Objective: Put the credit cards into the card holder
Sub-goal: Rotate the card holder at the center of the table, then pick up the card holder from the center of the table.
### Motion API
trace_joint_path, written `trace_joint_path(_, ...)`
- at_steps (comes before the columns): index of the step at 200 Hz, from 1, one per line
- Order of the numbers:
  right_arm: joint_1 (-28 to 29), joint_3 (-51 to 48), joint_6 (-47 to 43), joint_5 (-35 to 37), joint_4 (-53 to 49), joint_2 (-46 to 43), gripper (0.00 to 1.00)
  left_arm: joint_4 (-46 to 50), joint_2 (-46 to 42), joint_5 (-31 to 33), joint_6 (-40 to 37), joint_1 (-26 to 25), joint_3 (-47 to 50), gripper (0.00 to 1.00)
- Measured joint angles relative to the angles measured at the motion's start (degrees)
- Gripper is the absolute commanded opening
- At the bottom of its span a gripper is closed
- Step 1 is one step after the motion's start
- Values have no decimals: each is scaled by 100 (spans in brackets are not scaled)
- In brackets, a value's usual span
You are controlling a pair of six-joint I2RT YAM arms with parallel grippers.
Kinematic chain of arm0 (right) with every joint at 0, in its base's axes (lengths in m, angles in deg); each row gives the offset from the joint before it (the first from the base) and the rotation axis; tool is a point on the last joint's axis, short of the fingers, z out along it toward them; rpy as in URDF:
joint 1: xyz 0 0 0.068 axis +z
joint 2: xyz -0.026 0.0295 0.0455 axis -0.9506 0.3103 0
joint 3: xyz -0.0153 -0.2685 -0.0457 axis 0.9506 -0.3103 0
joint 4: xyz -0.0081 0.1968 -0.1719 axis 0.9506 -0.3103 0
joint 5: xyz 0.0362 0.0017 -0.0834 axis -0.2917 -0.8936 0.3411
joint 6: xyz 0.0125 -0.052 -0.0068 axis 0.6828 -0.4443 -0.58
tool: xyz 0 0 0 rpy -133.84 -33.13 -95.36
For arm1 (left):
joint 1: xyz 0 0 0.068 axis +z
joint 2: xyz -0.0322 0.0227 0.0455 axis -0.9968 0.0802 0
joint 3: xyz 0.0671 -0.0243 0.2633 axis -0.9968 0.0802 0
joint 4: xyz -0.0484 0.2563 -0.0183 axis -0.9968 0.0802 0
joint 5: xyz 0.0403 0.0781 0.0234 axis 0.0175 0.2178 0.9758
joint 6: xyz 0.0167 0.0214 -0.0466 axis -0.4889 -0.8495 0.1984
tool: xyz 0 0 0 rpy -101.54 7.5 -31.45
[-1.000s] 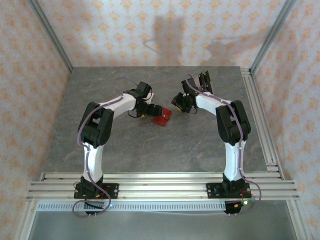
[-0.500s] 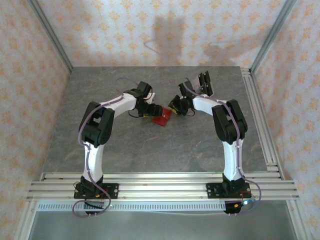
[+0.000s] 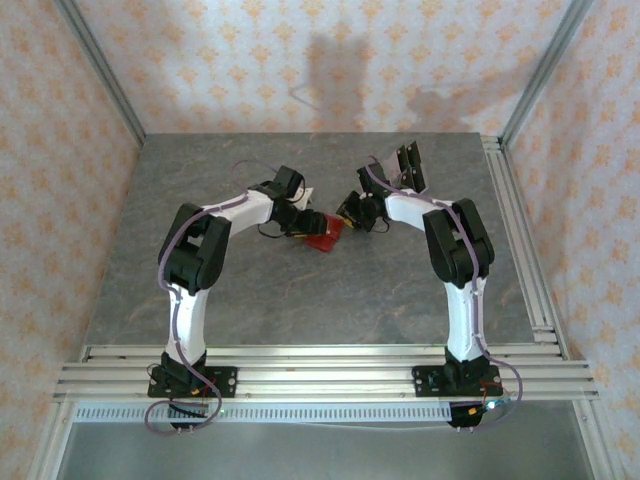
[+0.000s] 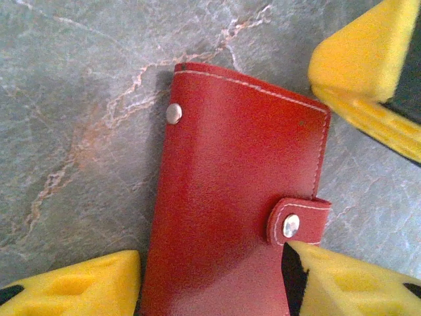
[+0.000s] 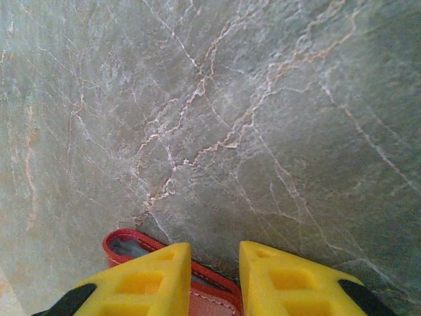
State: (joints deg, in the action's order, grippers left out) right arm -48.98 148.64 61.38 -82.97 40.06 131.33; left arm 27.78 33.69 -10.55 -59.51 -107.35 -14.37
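On the grey stone tabletop (image 3: pixel 200 290) the small red leather card holder (image 4: pixel 230 197) lay flat, snapped shut. The left fingers (image 4: pixel 72 286) flanked its long edges; gripping or not, I couldn't tell. The right fingers (image 5: pixel 141 283) hung slightly parted over its corner. Squeezing could buckle it.

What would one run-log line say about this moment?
left gripper: astride card holder, grip unclear | right gripper: at its edge, grip unclear | card holder: folded, flat on table

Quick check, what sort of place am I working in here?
Likely a lab test cell: a marble-look tabletop, aluminium frame rails at its near edge, and patterned backdrop walls closing it in.
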Motion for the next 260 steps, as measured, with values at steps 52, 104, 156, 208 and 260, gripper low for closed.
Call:
trace_joint_path(52,0,-20,0,0,17,0,24,-527,-164,-358,262,-17,420,51)
trace_joint_path(104,0,-37,0,0,35,0,23,-868,-374,-702,601,-122,785,33)
trace_joint_path(156,0,-63,-24,-35,114,-7,36,-1060,-409,-710,730,-120,796,42)
trace_joint_path(208,39,-72,-302,11,17,-116,46,-1078,-782,7,824,-116,918,58)
trace_joint_path(260,98,-83,-776,234,-599,-284,47,-898,-841,568,944,70,820,64)
